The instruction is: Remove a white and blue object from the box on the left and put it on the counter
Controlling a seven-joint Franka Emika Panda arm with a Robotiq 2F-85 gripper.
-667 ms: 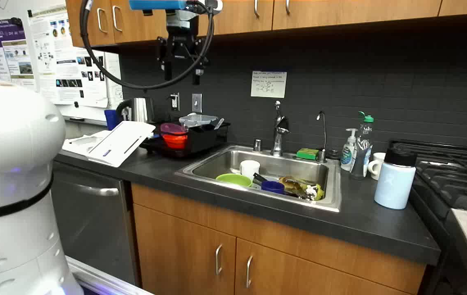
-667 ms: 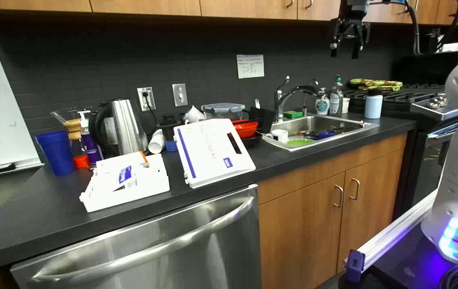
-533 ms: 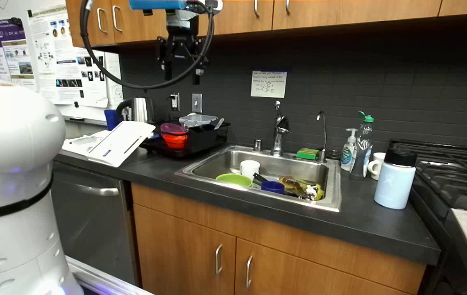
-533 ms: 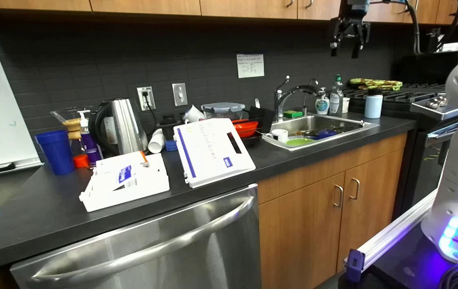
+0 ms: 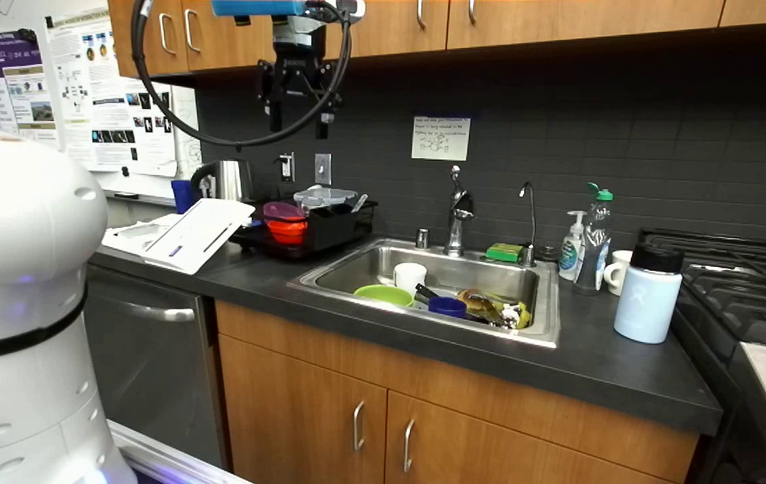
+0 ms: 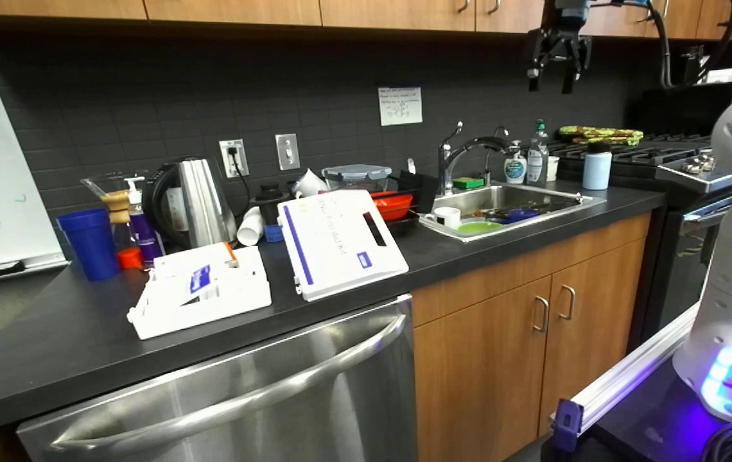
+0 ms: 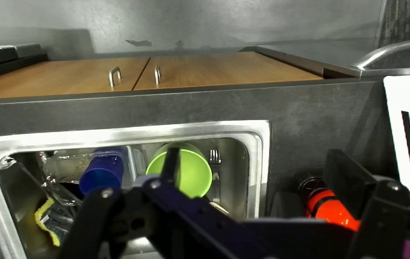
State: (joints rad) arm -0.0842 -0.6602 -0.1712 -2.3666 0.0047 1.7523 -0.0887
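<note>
The box (image 6: 237, 308) is an open white first-aid case on the counter (image 6: 64, 340), at the left. Its lid (image 6: 340, 250) leans upright beside it, printed with text and a blue stripe. A white and blue object (image 6: 200, 279) lies in the box among other white items. The box also shows in an exterior view (image 5: 129, 240), its inside poorly seen. In the wrist view only part of the lid (image 7: 408, 126) shows. My gripper (image 5: 299, 122) is open and empty, high in the air; it also shows in an exterior view (image 6: 551, 81). In the wrist view the fingers (image 7: 253, 158) spread wide above the sink edge.
The steel sink (image 5: 343, 265) holds a green bowl, mug and dishes. The faucet (image 5: 457, 215) stands behind it. A black dish rack (image 5: 339, 228) with red bowls sits between sink and box. A kettle (image 6: 202, 202) and blue cup (image 6: 90, 244) stand behind the box. Cabinets (image 5: 558, 20) hang overhead.
</note>
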